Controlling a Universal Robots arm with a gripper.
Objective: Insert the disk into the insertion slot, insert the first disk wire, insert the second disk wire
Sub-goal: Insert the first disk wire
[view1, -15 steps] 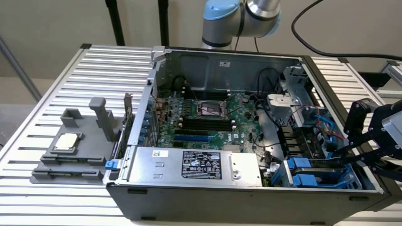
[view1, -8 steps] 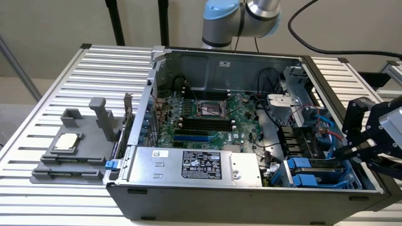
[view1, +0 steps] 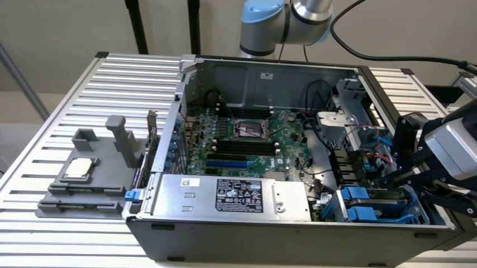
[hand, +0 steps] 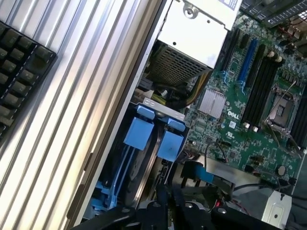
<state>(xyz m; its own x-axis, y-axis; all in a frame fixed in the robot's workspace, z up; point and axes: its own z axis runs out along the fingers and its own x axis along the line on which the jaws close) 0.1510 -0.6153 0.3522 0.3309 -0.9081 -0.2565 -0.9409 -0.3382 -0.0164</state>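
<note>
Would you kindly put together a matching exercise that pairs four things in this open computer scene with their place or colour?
Things:
1. insertion slot
2. power-supply box
3. holder block
4. motherboard

Descriptions:
A. grey, on the table outside the case
B. green, in the middle of the case
C. blue latch tabs, nearest the gripper
D. silver, with a printed label

Pairs: 1-C, 2-D, 3-A, 4-B
</note>
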